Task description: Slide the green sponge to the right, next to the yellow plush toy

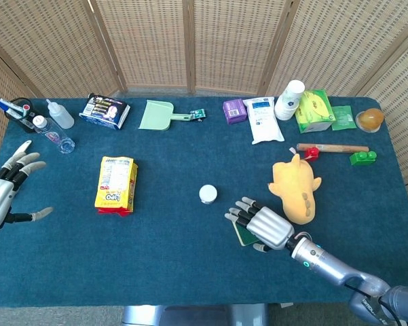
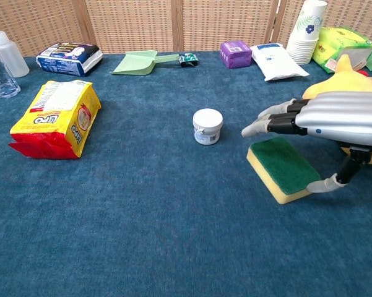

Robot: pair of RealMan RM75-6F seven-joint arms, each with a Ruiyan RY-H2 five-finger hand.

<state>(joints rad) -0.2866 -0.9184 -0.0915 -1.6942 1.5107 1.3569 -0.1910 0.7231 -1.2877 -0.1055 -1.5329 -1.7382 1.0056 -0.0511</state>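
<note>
Head view: right hand (image 1: 263, 225) w/ fingers spread, holding nothing, sits over the green sponge (image 1: 242, 235) just left of the yellow plush toy (image 1: 295, 189); chest view: thumb at the sponge's right edge, so imo next it needs to move left & close fingers & thumb on the sponge.

right hand (image 2: 334, 120) above green sponge (image 2: 283, 168)

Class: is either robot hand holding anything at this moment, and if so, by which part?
Nothing is held. The right hand hovers flat over the sponge, fingers extended, thumb by its near right edge. The left hand is spread, away from everything.
</note>
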